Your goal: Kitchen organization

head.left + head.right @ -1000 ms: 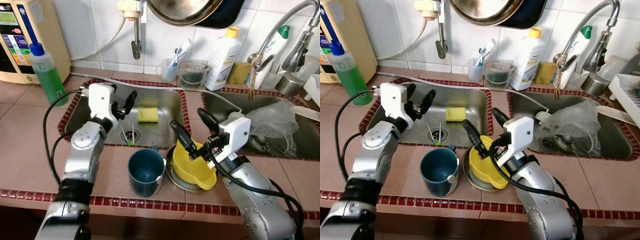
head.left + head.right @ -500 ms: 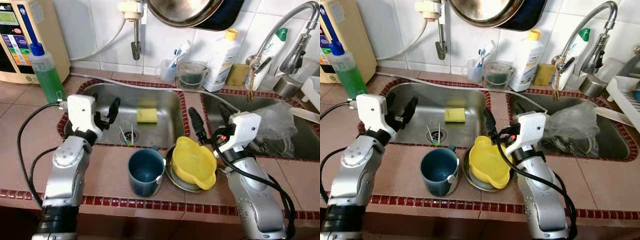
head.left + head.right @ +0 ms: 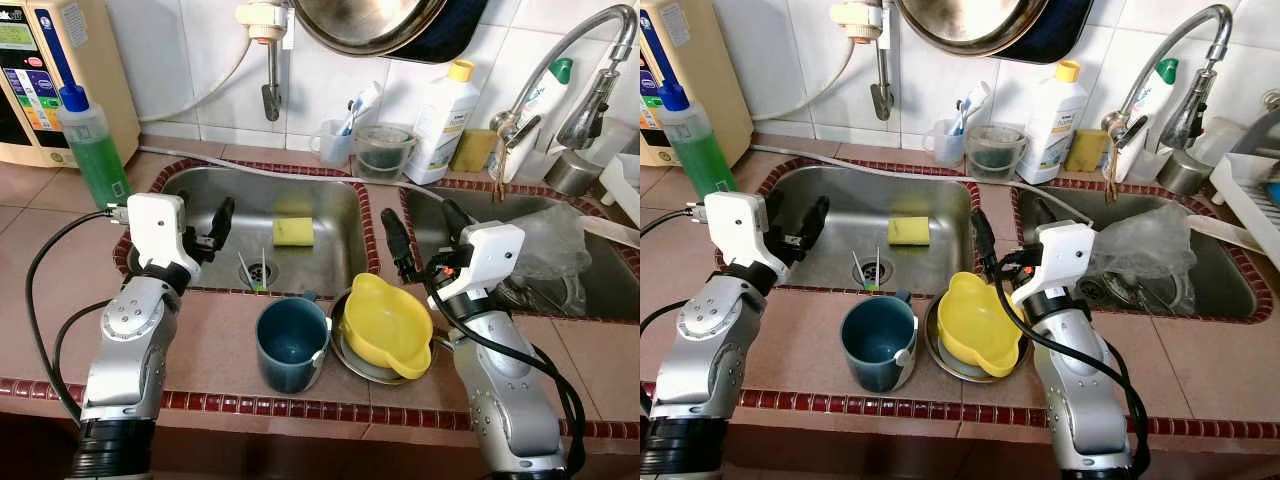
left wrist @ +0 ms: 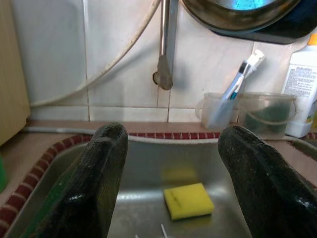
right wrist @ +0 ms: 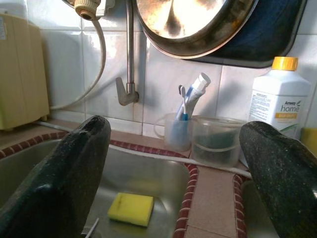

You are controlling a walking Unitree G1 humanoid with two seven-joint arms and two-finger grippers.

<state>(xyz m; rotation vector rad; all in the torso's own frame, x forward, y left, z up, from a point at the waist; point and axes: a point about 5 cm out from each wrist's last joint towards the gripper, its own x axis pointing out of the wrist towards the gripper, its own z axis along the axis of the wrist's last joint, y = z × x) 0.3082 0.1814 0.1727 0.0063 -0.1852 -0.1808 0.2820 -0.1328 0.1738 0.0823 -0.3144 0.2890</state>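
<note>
Right gripper (image 3: 425, 232) has released and lifted off yellow bowl (image 3: 387, 325) | bowl rests in plate (image 3: 352, 362), right of mug (image 3: 292, 343) | both grippers spread wide, empty; left gripper (image 3: 205, 235) over sink (image 3: 335, 215) | risk: tilted bowl may slide off.

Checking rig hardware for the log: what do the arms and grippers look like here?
Both arms are silver metal with dark joint bands, black cables looping loose alongside. Each wrist carries a white boxy housing. The left gripper and right gripper each have two long, rounded, matte black fingers.
</note>
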